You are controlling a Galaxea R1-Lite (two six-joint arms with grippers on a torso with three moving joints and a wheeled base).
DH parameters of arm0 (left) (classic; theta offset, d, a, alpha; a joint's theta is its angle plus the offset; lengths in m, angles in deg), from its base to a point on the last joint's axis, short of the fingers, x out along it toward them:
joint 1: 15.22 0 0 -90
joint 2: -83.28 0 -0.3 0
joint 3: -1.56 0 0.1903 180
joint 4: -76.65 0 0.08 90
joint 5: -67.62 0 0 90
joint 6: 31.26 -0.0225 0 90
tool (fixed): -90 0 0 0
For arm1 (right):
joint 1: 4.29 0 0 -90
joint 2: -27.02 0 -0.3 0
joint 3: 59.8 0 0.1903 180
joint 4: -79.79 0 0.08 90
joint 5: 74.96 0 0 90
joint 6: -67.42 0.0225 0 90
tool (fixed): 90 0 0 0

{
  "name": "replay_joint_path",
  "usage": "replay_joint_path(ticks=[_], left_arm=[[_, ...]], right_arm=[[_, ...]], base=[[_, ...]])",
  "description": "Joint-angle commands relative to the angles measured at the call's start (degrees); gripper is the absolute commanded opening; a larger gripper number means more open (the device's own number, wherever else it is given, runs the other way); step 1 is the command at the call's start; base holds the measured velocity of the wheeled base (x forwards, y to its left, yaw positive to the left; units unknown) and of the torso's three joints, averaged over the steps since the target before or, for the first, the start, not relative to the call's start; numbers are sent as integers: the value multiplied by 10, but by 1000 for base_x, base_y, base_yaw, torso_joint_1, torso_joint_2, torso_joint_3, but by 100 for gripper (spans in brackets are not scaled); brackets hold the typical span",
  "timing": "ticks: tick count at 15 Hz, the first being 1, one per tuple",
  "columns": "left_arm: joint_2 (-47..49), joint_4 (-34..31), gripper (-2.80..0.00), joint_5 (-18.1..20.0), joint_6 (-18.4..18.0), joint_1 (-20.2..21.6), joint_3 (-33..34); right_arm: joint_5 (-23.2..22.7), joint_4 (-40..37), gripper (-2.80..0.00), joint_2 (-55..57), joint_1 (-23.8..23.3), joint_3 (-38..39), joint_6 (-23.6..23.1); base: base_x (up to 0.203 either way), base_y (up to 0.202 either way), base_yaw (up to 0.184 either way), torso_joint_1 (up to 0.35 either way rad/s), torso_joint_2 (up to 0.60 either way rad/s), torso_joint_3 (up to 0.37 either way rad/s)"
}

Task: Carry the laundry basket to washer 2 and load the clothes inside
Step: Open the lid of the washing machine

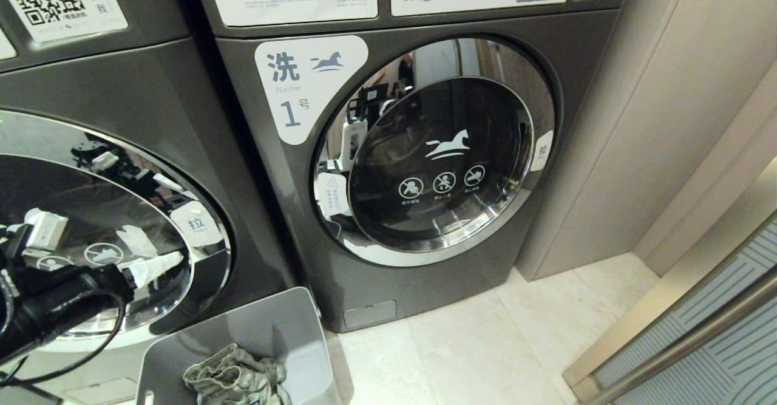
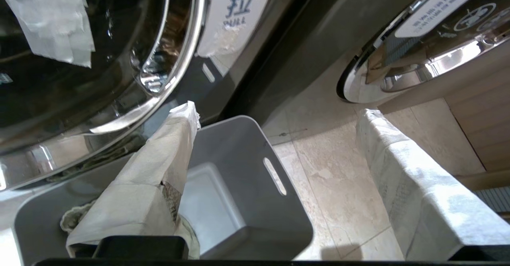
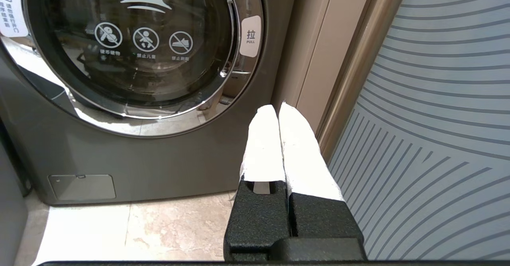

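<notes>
Basket (image 1: 285, 332) on floor before two closed washers; left gripper (image 2: 275, 114) spread wide above it.

Left gripper jaws stand wide apart and hold nothing: one wrapped finger (image 2: 159, 166) hangs over the grey laundry basket near its back wall, the other lies beyond the basket's slotted side, over the floor tiles (image 2: 330, 170). Clothes (image 1: 234, 377), a crumpled pale garment, lie in the basket bottom beneath the near finger; whether that finger touches them appears doubtful and cannot be confirmed. Ahead of the jaws is the left washer's chrome door ring (image 2: 175, 70) with its pull tag (image 2: 239, 10). Right gripper (image 3: 279, 112) has its jaws pressed together, empty, with the washer marked 1 (image 3: 131, 154) ahead, door closed.
</notes>
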Motion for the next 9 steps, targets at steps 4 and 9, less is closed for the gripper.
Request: replay_joint_path(ticks=[4,9], left_arm=[[12,-57,0,2,3,1,-47],[13,-114,0,-1,3,1,-76]], right_arm=[[0,1,-280,0,0,23,-1],[0,1,-280,0,0,23,-1]], base=[[0,0,0,0,0,0],[0,0,0,0,0,0]])
